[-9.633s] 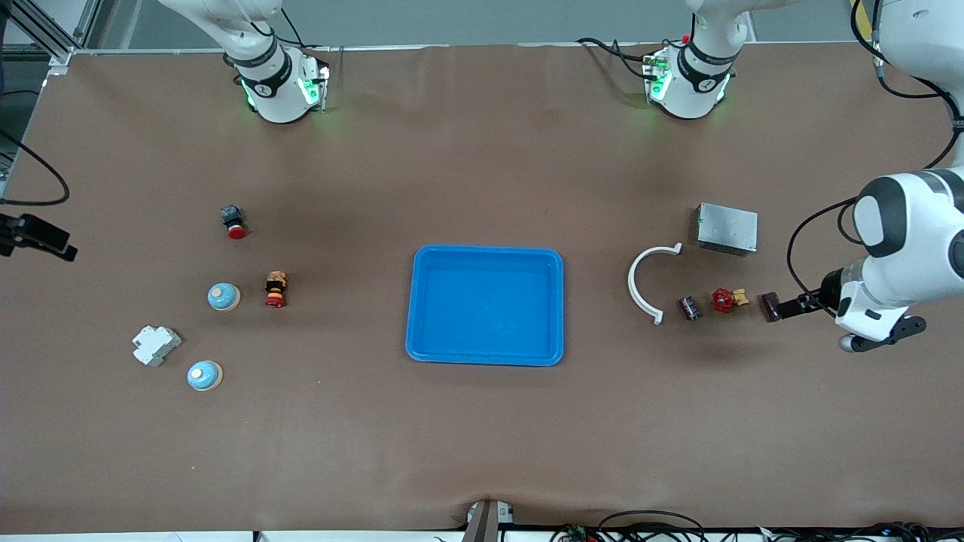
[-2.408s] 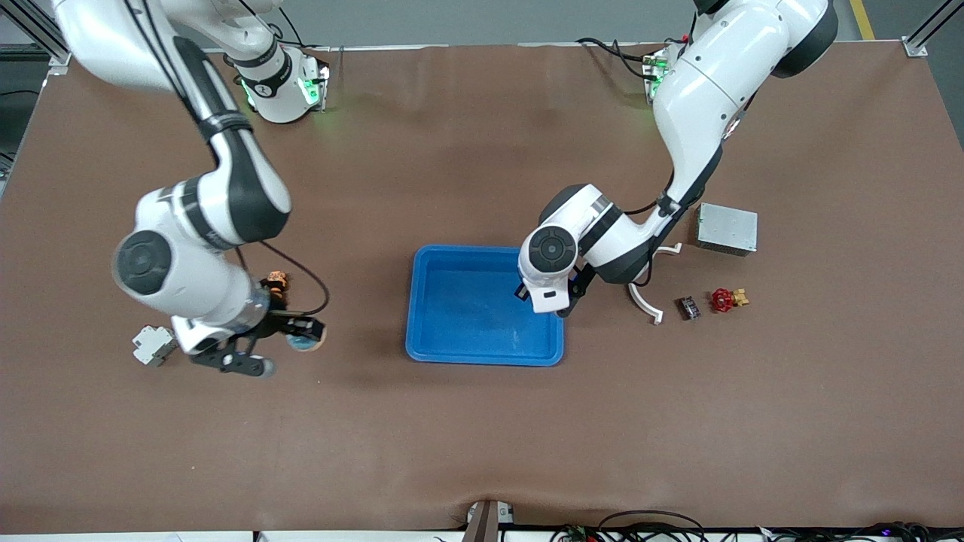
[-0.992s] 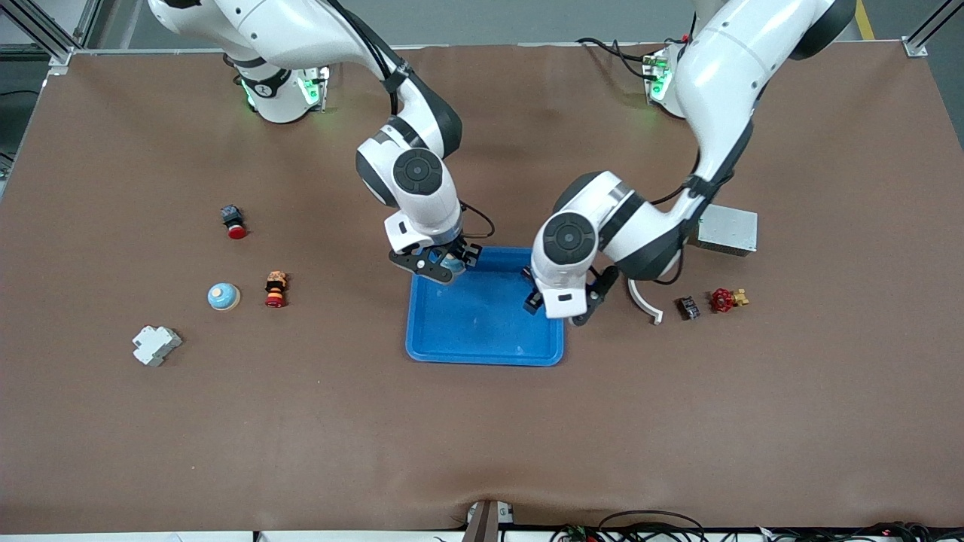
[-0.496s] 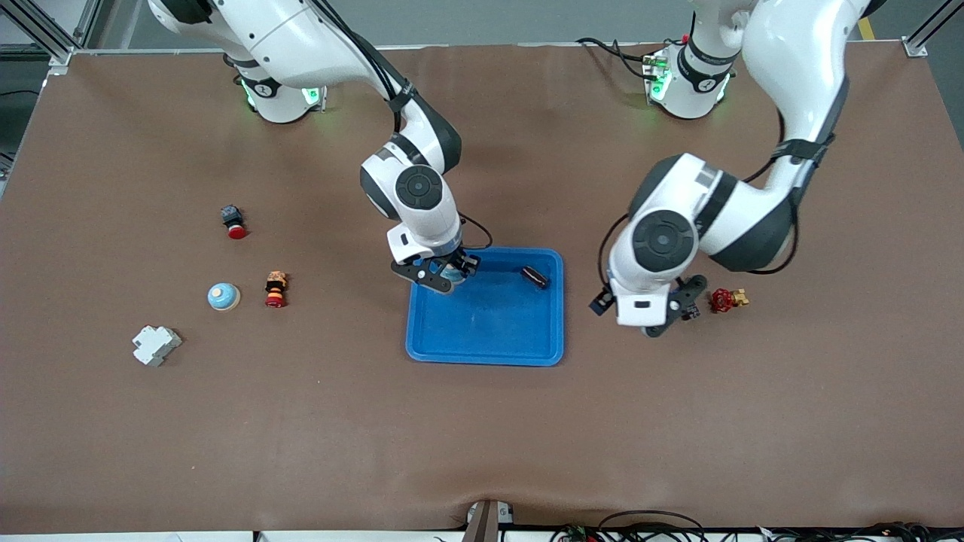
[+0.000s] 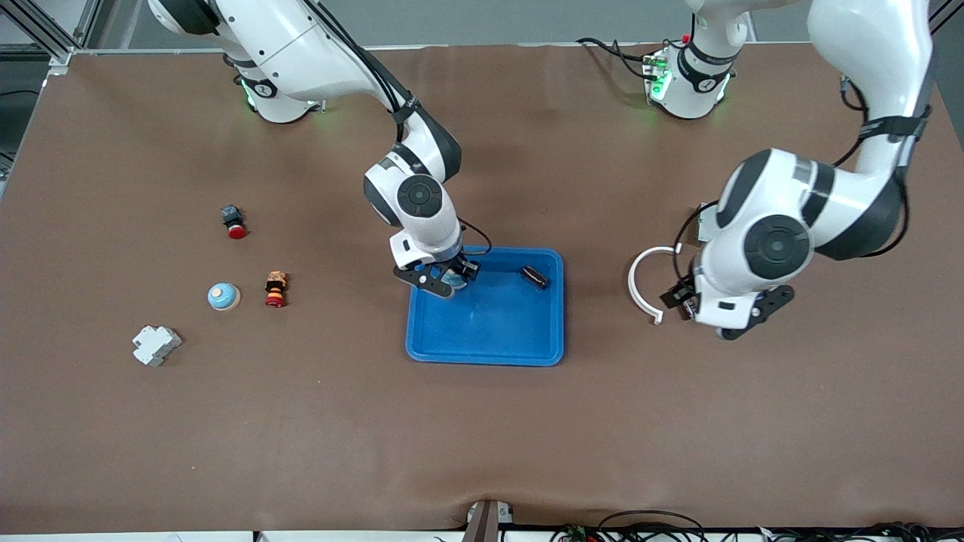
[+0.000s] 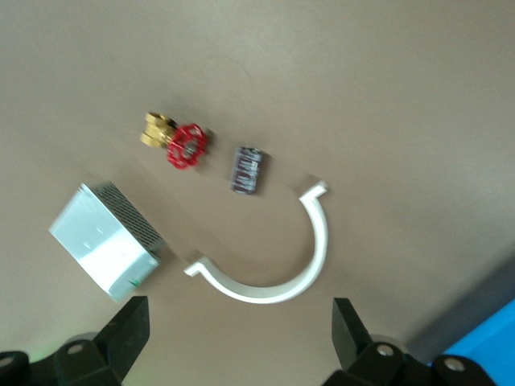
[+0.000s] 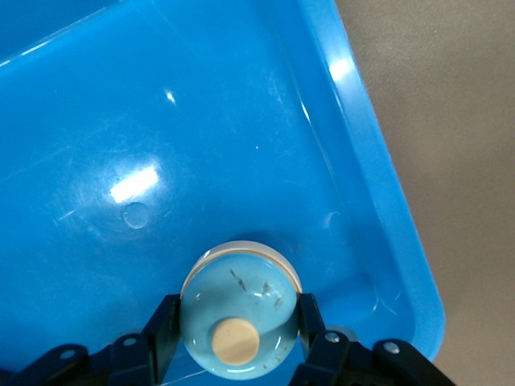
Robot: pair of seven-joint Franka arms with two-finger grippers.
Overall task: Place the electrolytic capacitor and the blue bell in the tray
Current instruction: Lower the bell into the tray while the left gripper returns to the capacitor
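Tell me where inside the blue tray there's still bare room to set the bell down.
Most of the tray floor is bare: the whole half nearer the front camera and the middle. The capacitor takes the corner toward the left arm's end. The right end effector, shut on the blue bell, hangs over the corner toward the right arm's end.

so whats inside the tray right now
A dark capacitor lies in the tray, in the corner toward the left arm's end. The right claw, shut on a blue bell, is over the other end. The floor under the bell is hidden.
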